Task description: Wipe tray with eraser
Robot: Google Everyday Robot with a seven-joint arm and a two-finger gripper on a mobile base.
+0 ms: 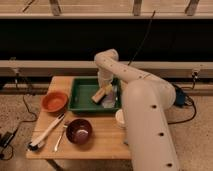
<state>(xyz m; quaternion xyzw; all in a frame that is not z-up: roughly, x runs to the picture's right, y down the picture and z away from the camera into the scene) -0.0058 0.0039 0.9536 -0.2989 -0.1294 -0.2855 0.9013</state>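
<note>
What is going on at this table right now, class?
A one-armed robot is reaching down into the green tray. Its gripper is low inside the tray, at the right side, with the tan eraser held at an angle against the tray floor under it. On the wooden table stand an orange bowl, a dark bowl and a white-handled brush.

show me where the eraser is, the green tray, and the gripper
eraser [99,94], camera view, middle of the tan block held inside the tray.
green tray [80,102], camera view, bare floor near its left side.
gripper [105,88], camera view, at its tip, down in the tray at the eraser's right end.
</note>
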